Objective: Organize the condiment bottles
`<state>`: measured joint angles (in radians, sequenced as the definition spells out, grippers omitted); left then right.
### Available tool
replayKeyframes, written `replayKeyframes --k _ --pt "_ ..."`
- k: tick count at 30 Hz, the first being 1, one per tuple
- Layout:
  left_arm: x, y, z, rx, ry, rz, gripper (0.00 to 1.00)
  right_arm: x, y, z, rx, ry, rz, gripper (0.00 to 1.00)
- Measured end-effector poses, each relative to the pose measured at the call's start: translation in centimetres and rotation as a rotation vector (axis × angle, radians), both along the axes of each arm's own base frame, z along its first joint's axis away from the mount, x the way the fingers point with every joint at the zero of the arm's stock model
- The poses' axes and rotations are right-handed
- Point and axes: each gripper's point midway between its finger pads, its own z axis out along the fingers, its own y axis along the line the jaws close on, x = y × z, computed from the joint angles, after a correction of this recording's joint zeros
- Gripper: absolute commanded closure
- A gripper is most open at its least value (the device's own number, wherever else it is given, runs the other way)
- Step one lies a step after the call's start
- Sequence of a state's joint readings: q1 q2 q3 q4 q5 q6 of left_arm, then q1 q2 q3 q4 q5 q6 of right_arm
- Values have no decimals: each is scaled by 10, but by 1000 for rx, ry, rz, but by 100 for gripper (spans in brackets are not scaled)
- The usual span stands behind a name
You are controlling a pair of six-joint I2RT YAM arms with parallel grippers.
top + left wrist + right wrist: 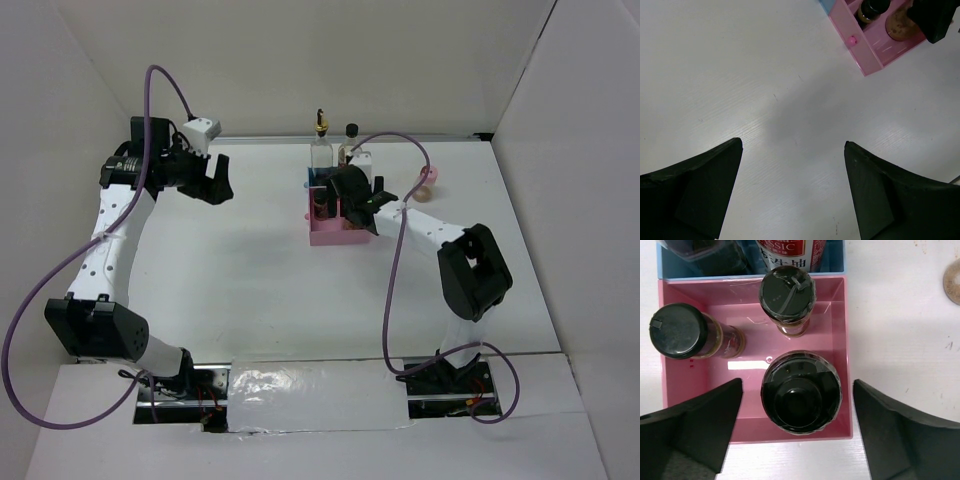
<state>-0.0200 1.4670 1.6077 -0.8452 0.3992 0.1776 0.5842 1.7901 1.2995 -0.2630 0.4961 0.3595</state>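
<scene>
Three dark-lidded spice jars stand in the pink tray (845,340): one at the left (682,330), one at the back (787,292), one at the front (801,392). My right gripper (797,385) is open and empty, hovering over the front jar with a finger on each side; the top view shows it above the tray (375,208). The two tall glass bottles, gold-black pourer (321,140) and black cap with red label (351,145), stand in the blue tray (310,181). The pink-capped shaker (428,185) lies on the table to the right. My left gripper (215,192) is open and empty at the far left.
The blue tray (837,262) touches the back of the pink tray. The left wrist view shows my open left gripper (793,142) over bare table, with the pink tray's corner (867,62) at the upper right. White walls enclose the table.
</scene>
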Motion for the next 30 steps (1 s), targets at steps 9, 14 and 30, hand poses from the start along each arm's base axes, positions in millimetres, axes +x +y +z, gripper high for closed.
replayKeyframes --k 9,14,30 --pt "0 0 0 0 0 0 4 1 5 29 13 -32 51 0" --pt "0 1 0 0 0 3 4 3 -23 98 96 -147 46 20" --pt "2 3 -3 3 -8 8 1 107 -202 98 92 -134 -211 0"
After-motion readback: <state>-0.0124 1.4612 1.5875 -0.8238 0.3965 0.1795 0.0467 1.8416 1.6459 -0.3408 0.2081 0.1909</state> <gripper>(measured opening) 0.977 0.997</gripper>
